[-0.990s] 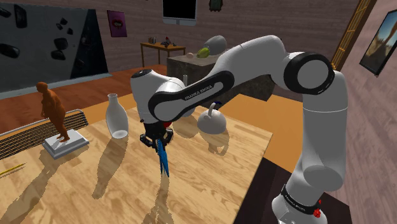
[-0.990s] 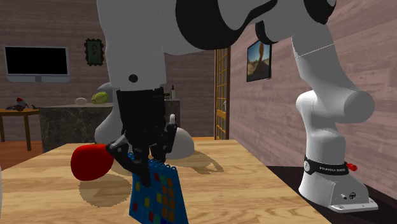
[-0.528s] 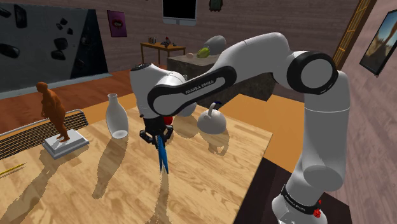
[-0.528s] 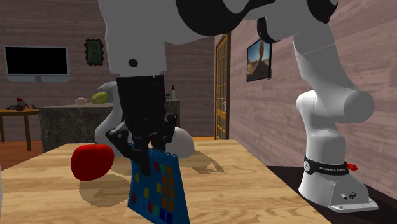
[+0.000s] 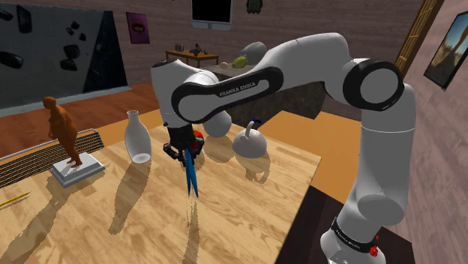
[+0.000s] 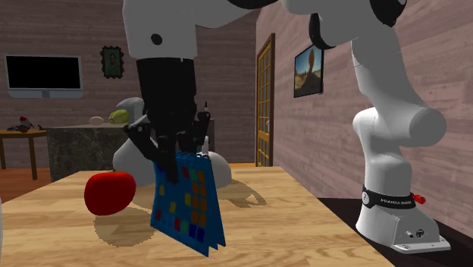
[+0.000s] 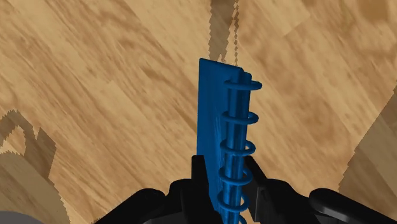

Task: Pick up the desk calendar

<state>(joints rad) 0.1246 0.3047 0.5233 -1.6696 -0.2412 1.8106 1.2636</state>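
Clamping the blue desk calendar [image 6: 187, 203] between the two black fingers of the gripper [image 6: 173, 155], at the spiral-bound top edge. In the wrist view, pressing the fingers [image 7: 198, 170] against both sides of the wire rings, with no gap visible at either side. Carrying the calendar hanging downward from the gripper, a little tilted in the second exterior view, with its grid of coloured squares facing that camera. Holding it over the wooden table [image 5: 247, 217], between the white vase [image 5: 137, 137] and the white round pot [image 5: 250, 142], with a red rounded object [image 6: 110, 192] just behind the gripper and a brown figurine [image 5: 66, 131] on a pale base well apart toward the shoulder view's left. Judging the lower edge to be clear of the table, going by the table surface appearing under the bottom corner in the second exterior view, though only by a small margin. Treating approach and grasp as complete, and the lift as under way or only just achieved. Remaining, on this reading: raising to a plainly clear height, while guarding against the thin board swinging or slipping about the narrow grip line.
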